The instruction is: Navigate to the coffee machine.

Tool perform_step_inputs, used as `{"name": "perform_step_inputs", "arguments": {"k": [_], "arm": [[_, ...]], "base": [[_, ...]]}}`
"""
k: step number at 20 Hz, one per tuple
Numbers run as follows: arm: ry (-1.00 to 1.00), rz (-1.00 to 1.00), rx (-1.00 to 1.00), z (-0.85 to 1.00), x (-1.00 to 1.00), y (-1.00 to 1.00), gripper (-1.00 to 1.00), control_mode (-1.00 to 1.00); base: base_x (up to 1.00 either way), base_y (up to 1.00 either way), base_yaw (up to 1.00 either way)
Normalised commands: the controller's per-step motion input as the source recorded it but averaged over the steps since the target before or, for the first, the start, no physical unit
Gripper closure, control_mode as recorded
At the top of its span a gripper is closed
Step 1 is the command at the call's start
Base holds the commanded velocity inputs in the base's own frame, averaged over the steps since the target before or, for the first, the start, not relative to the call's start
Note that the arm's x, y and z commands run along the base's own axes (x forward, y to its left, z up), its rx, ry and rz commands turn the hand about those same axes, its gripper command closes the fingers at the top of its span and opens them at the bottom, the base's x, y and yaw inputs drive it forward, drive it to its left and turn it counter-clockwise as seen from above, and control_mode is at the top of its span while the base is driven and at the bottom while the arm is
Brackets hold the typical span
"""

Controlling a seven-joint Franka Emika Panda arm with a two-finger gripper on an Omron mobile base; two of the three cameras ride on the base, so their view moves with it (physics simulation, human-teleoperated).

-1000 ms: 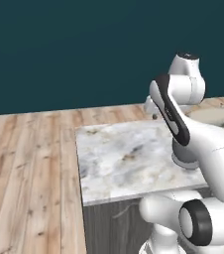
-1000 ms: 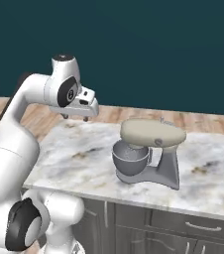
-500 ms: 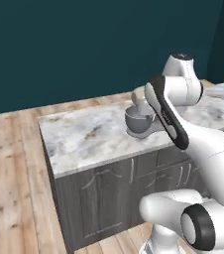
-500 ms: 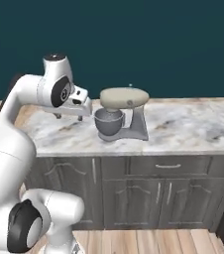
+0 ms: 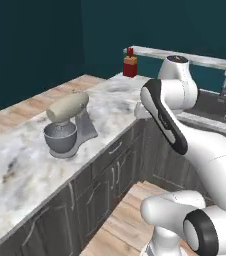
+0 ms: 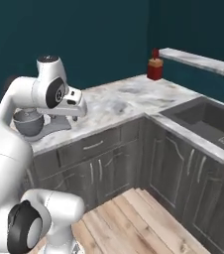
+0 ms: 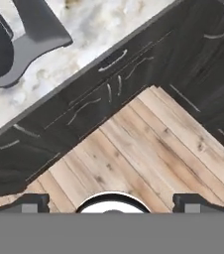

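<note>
Marble L-shaped tabletop (image 5: 110, 107) carries a stand mixer (image 5: 67, 125) and red bottle (image 5: 130, 65); sink (image 6: 203, 116) beyond. Coffee machine unsighted: keep turning, arm tucked. Fingers (image 7: 29, 202) spread wide, holding nothing.

Glossy white rounded arm (image 5: 195, 140) with dark joint bands, black-ringed base joint, small dark fingertips (image 7: 32, 202).

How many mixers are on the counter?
1. The stand mixer sits on the marble counter, left of the corner and well away from the red bottle; others may be out of frame.
</note>
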Motion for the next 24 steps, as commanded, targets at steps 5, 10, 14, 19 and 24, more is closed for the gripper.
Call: {"name": "perform_step_inputs", "arguments": {"k": [5, 10, 14, 19, 24], "arm": [[0.0, 0.0, 0.0, 0.0, 0.0, 0.0, -1.0, 1.0], [0.0, 0.0, 0.0, 0.0, 0.0, 0.0, -1.0, 1.0], [0.0, 0.0, 0.0, 0.0, 0.0, 0.0, -1.0, 1.0], [0.0, 0.0, 0.0, 0.0, 0.0, 0.0, -1.0, 1.0], [0.0, 0.0, 0.0, 0.0, 0.0, 0.0, -1.0, 1.0]], "base": [[0.0, 0.0, -0.93], [0.0, -0.03, -0.9], [0.0, -0.14, -0.88], [0.0, -0.17, -0.89], [0.0, -0.2, -0.9]]}}
